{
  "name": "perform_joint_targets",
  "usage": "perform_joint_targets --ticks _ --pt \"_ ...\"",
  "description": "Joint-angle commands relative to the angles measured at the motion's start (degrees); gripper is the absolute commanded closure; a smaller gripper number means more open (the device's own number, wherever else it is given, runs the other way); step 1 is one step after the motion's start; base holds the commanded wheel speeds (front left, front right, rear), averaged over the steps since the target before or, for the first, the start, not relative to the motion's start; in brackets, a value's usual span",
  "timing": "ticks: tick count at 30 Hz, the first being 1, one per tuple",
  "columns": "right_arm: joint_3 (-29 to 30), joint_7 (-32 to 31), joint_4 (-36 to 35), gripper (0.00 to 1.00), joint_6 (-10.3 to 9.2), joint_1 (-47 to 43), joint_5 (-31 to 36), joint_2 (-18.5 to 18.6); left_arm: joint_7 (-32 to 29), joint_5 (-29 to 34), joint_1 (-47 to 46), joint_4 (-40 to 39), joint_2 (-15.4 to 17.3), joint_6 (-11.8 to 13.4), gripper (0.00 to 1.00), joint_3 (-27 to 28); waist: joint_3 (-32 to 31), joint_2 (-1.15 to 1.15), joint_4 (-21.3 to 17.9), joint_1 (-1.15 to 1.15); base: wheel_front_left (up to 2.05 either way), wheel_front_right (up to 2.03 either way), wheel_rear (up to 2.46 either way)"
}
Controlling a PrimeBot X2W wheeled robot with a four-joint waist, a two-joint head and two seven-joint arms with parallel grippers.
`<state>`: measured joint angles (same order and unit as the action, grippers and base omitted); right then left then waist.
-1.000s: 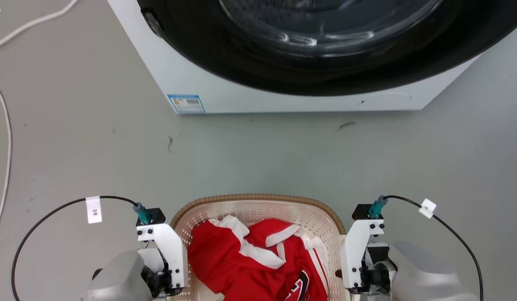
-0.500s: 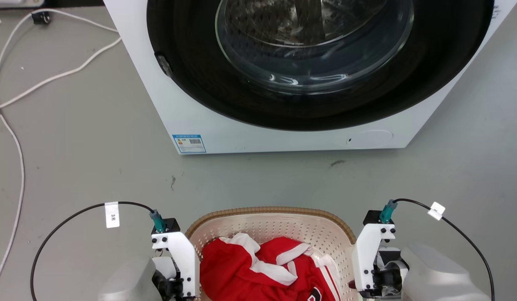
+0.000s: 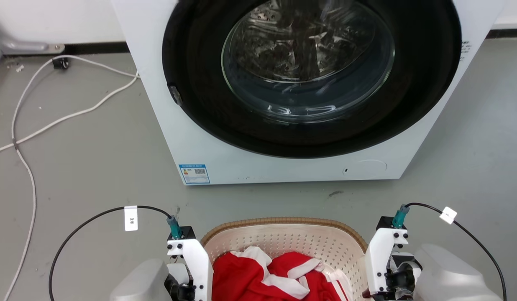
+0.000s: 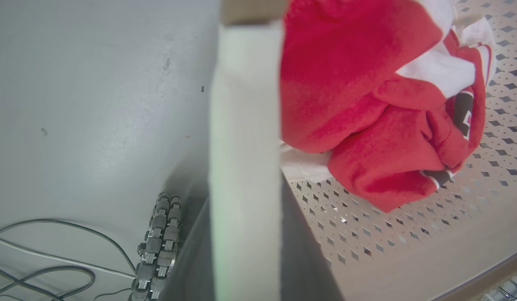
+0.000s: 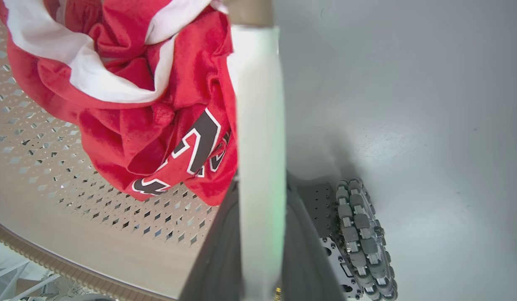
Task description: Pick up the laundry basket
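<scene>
Smooth grey floor (image 3: pixel 74 167); loose white cords (image 3: pixel 74 113) at left, large white front-loading washing machine (image 3: pixel 158 125) centre. Cream perforated plastic laundry basket (image 3: pixel 283 220) with brown woven-look rim at bottom centre, open side up, far rim towards washer; long axis indeterminate, near end cropped. Left gripper (image 4: pixel 246 234) and right gripper (image 5: pixel 258 234) each clamp a side wall.

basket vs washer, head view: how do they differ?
The basket is cream with a brown rim; the washer is white with a dark round door. The basket is narrower than the washer. The basket is open-topped, holding a red-and-white garment; the washer's door faces forward. Both are pale.
</scene>
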<state>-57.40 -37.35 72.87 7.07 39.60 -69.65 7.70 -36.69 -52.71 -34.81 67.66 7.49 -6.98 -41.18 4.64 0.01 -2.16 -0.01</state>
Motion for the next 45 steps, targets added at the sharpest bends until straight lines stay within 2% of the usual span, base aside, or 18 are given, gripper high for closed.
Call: perform_joint_targets --ticks 1,11,18,33,45 --pt "0.1 -0.4 -0.4 1.00 0.76 -0.5 -0.6 -0.9 -0.7 -0.7 0.1 -1.1 -1.8 -0.9 1.00 -0.4 -0.9 -0.01 -0.2 0.01 0.00 0.00 0.00" --pt "0.7 -6.5 0.5 1.00 0.64 2.8 -1.5 0.5 -5.3 -2.4 -4.5 -0.1 -1.3 -0.9 1.00 -2.1 -2.9 -0.01 -0.8 0.01 0.00 0.00 0.00" --pt "0.0 -9.8 0.8 1.00 0.51 4.2 -0.6 1.0 -7.9 -3.8 -6.4 1.1 -2.5 -0.9 1.00 -3.3 -4.4 -0.01 -0.1 0.01 0.00 0.00 0.00" --pt "0.8 -11.2 0.7 1.00 0.52 0.2 -0.7 0.3 -9.6 -6.0 -2.9 3.0 -4.4 -0.9 1.00 -4.5 -7.3 -0.01 0.7 0.01 0.00 0.00 0.00" --pt "1.9 -10.7 0.7 1.00 0.52 1.2 0.0 -0.1 -9.0 -6.6 -4.0 3.2 -4.8 -0.9 1.00 -5.5 -7.2 -0.01 0.7 0.01 0.00 0.00 0.00"
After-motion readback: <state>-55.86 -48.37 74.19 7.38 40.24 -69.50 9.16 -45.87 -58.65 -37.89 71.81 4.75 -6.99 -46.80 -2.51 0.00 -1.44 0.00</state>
